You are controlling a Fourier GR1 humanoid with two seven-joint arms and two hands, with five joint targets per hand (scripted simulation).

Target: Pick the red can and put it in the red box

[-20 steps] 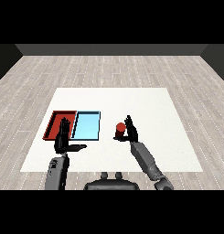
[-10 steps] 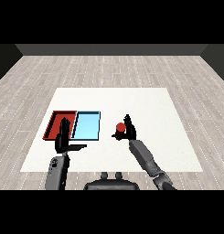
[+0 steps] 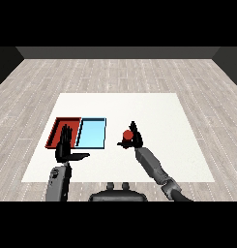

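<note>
On the white table (image 3: pixel 154 104) are counted: one red can (image 3: pixel 127 134), not yet grasped by the right hand (image 3: pixel 135 139); at nine o'clock, one blue tray (image 3: pixel 92 133), one red tray (image 3: pixel 56 131), partly covered by the left hand (image 3: pixel 66 148), fingers straight.

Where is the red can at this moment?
In the head view, the red can is beside the palm of the right hand, whose fingers are still straight, right of the light blue tray and outside both trays.
</note>
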